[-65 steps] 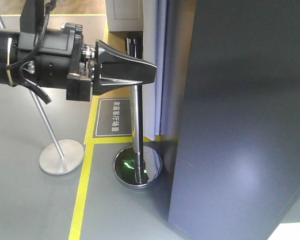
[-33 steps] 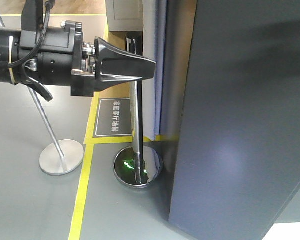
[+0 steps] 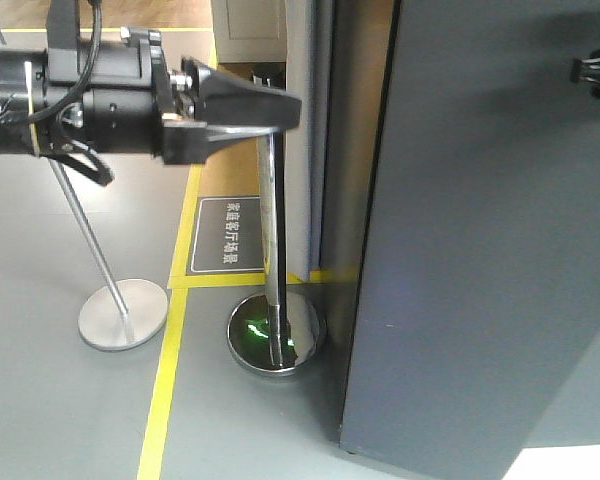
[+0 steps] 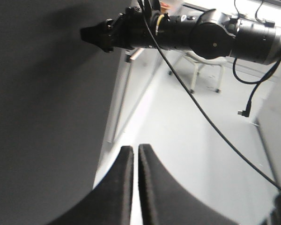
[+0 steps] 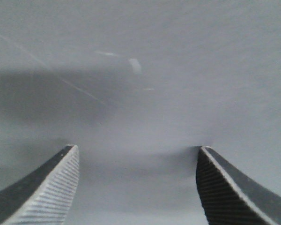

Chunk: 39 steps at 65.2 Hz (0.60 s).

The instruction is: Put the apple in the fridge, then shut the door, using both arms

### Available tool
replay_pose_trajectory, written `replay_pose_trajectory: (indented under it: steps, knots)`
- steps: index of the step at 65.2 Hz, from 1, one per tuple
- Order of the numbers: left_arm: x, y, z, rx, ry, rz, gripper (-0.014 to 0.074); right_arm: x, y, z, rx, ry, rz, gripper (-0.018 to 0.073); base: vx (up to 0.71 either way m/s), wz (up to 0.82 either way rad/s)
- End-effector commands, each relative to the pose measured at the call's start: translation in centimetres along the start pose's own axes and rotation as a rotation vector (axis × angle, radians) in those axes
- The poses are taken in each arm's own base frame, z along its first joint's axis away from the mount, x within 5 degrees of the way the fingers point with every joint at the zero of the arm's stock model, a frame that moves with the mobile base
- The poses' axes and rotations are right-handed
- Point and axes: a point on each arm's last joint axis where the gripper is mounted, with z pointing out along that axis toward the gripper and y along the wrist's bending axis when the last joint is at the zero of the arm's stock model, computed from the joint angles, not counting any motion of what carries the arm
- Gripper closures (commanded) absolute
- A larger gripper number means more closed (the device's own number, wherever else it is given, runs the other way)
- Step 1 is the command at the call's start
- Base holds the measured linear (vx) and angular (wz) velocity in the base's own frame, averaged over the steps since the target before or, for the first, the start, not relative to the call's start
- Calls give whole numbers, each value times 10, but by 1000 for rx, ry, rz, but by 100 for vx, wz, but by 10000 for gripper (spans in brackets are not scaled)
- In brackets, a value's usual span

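The door [image 3: 490, 260] is a tall dark grey panel filling the right half of the front view; only its outer face shows. My right gripper [image 3: 592, 68] peeks in at the top right, against that face. In the right wrist view the right gripper [image 5: 138, 151] is open, its fingertips [image 5: 70, 157] close to the door [image 5: 140, 70], with nothing between them. In the left wrist view the right gripper [image 4: 86, 34] points at the door [image 4: 37, 117]. My left gripper [image 3: 292, 108] hovers left of the door, shut and empty [image 4: 135, 149]. The apple and the fridge interior are hidden.
A chrome post [image 3: 272, 220] on a round base [image 3: 276, 335] stands just left of the door's edge, below my left gripper. A second slanted post has its base [image 3: 123, 313] further left. Yellow tape [image 3: 165, 380] and a floor sign [image 3: 230, 235] mark the grey floor. A white chair [image 4: 203, 70] stands behind the right arm.
My left gripper has drawn back slightly to the left. The right gripper has come into the front view at the top right. The door's left edge has shifted slightly right.
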Motion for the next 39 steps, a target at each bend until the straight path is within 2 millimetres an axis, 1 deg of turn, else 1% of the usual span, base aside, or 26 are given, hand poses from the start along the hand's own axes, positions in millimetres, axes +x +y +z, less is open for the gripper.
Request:
replay_pose_trajectory:
  steps: [1, 7, 19, 31, 39]
  knots:
    - [-16, -5, -10, -82, -54, 62, 572, -31, -3, -2, -2, -148, -16, 41, 0, 0]
    - [-19, 0, -11, -143, -86, 62, 572, -34, -3, 12, 4, -132, -15, 41, 0, 0]
    - [-26, 19, -22, -293, -157, 56, 572, -41, -4, 34, 19, -102, -25, 41, 0, 0]
    - [-31, 34, -33, -402, -206, 51, 572, -52, -4, 44, 24, -129, -40, 41, 0, 0]
    - [-32, 39, -38, -438, -221, 49, 572, -54, -5, 52, 28, -126, -46, 48, 0, 0]
